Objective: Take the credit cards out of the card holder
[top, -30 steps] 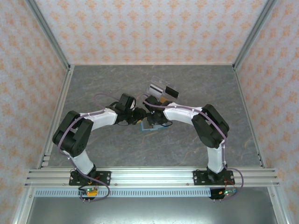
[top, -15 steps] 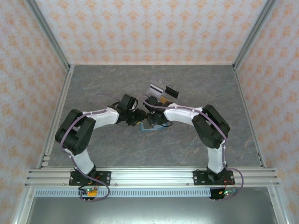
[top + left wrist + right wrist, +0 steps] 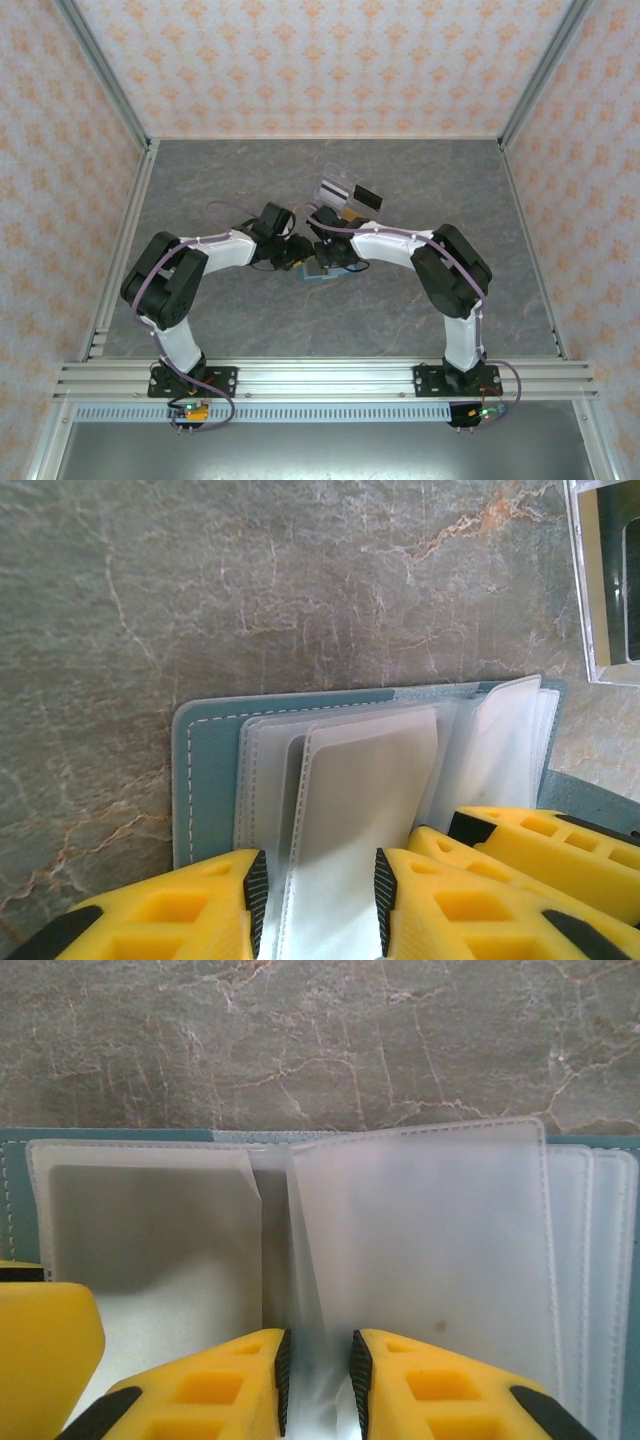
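Jaws partly open, my left gripper (image 3: 315,880) straddles a frosted sleeve (image 3: 365,780) of the card holder (image 3: 205,780), which lies open at mid-table (image 3: 200,180). My right gripper (image 3: 318,1360) is nearly closed around another sleeve; I cannot tell whether it grips. The table is grey and marbled, the walls (image 3: 320,60) orange-patterned. What the cloudy sleeves hold is hard to make out.

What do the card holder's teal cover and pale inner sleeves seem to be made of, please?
The teal stitched card holder cover looks like matte faux leather with white edge stitching. Its frosted translucent inner sleeves are probably soft plastic film, cloudy and bending.
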### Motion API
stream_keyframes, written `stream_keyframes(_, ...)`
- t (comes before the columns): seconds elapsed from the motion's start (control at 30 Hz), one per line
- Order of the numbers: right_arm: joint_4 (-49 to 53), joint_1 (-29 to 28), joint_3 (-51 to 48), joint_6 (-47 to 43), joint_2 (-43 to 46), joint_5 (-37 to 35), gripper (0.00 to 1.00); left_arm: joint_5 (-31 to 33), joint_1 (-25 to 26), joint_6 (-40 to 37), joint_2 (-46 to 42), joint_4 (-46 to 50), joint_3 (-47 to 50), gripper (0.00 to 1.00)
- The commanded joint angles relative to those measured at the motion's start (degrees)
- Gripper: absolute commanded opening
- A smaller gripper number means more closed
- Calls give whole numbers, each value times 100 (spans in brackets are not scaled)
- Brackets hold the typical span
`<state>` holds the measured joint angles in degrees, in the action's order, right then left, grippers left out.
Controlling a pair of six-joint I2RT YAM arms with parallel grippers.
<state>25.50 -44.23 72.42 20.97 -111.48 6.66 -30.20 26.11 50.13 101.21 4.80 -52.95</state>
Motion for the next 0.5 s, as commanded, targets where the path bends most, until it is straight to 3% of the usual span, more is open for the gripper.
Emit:
stream_keyframes(0.0, 172, 52, -261, -8, -486, -232, 26, -256, 6, -95, 163, -203, -70, 35)
stream_keyframes(0.23, 118, 55, -290, -5, -376, -125, 24, -199, 13, -207, 9, -104, -81, 27)
stream_keyframes(0.47, 21, 63, -373, 55, 39, 198, 24, -36, 5, -411, -189, 126, -75, 8)
